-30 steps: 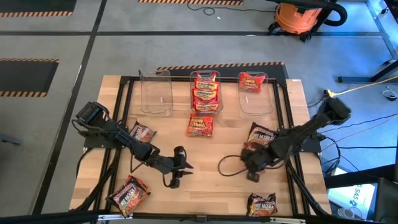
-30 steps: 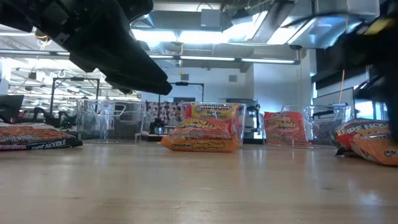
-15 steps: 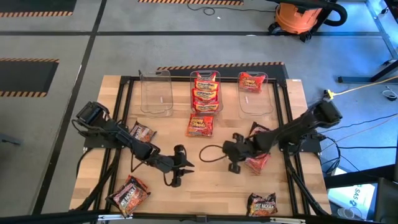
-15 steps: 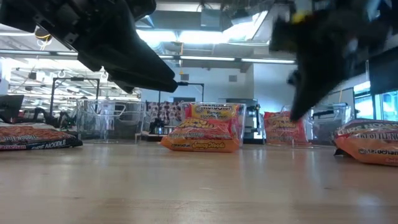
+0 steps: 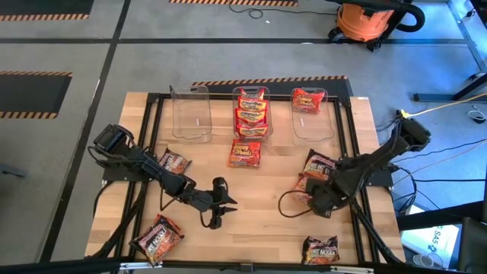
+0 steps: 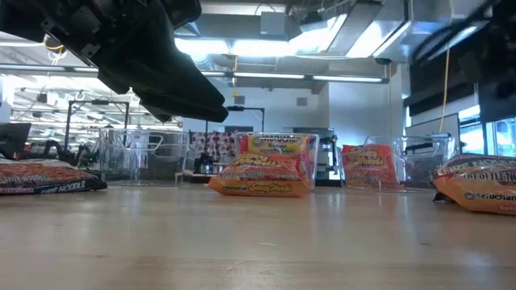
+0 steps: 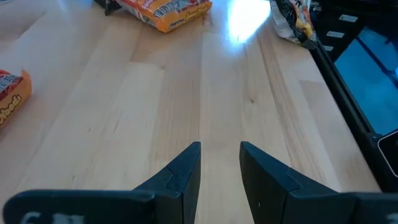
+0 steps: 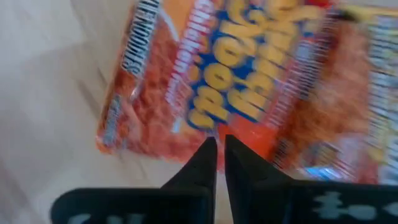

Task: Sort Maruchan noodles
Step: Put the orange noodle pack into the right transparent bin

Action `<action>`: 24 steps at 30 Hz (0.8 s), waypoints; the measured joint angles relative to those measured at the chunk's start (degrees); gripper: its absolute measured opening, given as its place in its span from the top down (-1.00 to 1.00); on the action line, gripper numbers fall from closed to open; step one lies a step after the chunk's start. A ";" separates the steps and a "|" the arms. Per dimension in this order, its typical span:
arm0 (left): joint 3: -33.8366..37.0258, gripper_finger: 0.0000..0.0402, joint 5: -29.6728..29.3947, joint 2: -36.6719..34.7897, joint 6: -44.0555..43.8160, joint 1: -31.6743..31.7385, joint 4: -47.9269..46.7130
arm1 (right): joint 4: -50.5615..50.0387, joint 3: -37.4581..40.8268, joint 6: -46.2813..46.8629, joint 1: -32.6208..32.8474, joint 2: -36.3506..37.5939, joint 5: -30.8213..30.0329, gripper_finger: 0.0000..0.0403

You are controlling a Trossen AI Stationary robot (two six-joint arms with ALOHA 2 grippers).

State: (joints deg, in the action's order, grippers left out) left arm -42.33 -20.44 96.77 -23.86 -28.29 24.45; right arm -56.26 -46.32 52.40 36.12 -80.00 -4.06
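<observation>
The right gripper [image 5: 318,199], nearly closed and empty, is poised over a noodle packet [image 8: 249,93], with several packets left unsorted.

Industrial lab or workshop: grey concrete floor [image 5: 68,46] with hazard-striped tape [image 5: 38,16], an orange shop vacuum [image 5: 370,18], ceiling strip lights [image 6: 274,77], and a wooden table [image 5: 259,213] in a black frame.

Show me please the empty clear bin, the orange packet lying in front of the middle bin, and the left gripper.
empty clear bin [image 5: 191,114], high view, on its bare floor.
orange packet [image 5: 244,154], high view, on the label's middle.
left gripper [image 5: 221,204], high view, midway between its fingertips.
</observation>
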 joint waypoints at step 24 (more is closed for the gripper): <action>-0.41 0.47 -3.24 -0.02 -0.43 0.92 4.92 | 56.94 3.03 -12.59 -17.46 -9.51 -2.14 0.82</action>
State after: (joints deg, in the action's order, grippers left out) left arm -42.73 -23.68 96.75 -24.29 -27.38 29.37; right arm 0.69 -43.28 39.81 18.66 -89.50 -6.19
